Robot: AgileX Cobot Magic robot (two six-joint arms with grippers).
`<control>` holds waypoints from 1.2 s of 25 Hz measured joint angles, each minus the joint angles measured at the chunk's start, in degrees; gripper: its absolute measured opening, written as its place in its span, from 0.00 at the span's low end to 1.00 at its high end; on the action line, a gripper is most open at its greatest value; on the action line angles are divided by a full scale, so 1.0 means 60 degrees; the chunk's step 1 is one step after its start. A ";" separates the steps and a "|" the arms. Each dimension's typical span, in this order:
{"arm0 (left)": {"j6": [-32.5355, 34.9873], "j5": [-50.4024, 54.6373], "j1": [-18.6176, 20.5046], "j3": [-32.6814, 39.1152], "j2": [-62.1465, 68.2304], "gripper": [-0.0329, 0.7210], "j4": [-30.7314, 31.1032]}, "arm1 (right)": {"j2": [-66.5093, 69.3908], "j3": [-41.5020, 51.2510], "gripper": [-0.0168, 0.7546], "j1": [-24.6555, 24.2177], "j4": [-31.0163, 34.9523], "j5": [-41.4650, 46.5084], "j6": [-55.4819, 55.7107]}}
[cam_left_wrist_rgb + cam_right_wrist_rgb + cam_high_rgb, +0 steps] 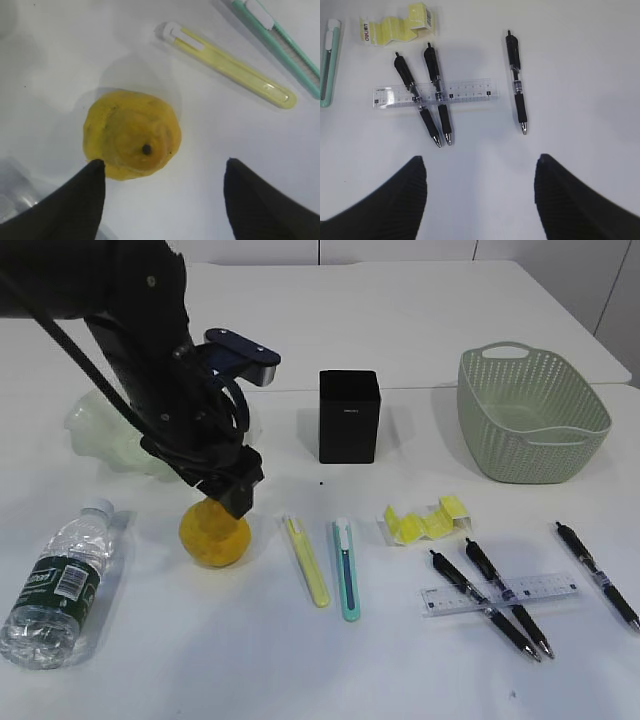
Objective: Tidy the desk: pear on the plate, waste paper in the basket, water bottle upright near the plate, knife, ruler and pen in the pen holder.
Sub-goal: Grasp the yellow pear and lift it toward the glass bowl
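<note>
The yellow pear (214,533) sits on the desk (300,660), stem end up in the left wrist view (131,134). My left gripper (163,162) hovers just above it, open, its left fingertip at the pear's edge and nothing between the jaws. The plate (95,435) lies behind the left arm. The water bottle (58,585) lies on its side at the left. Yellow knife (306,560), teal knife (346,568), crumpled yellow waste paper (425,522), clear ruler (435,93) under two pens (439,95), and a third pen (516,82) lie loose. My right gripper (480,160) is open above bare desk.
The black pen holder (349,415) stands at the back centre. The green basket (530,415) stands at the back right with nothing visible in it. The left arm (150,350) reaches over the plate area.
</note>
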 joint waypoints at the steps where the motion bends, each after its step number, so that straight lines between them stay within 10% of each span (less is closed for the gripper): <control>1: -0.0080 -0.0017 0.0000 0.0000 0.0074 0.74 0.0130 | 0.0000 0.0000 0.67 0.0000 0.0000 0.0000 0.0000; 25: -0.0213 -0.0726 0.0000 -0.0039 0.1092 0.73 0.0631 | 0.0000 0.0000 0.67 0.0000 -0.0097 -0.0059 0.0000; 30: -0.0213 -0.0613 0.0000 -0.0055 0.1107 0.59 0.0640 | 0.0000 0.0000 0.67 0.0000 -0.0097 -0.0059 0.0000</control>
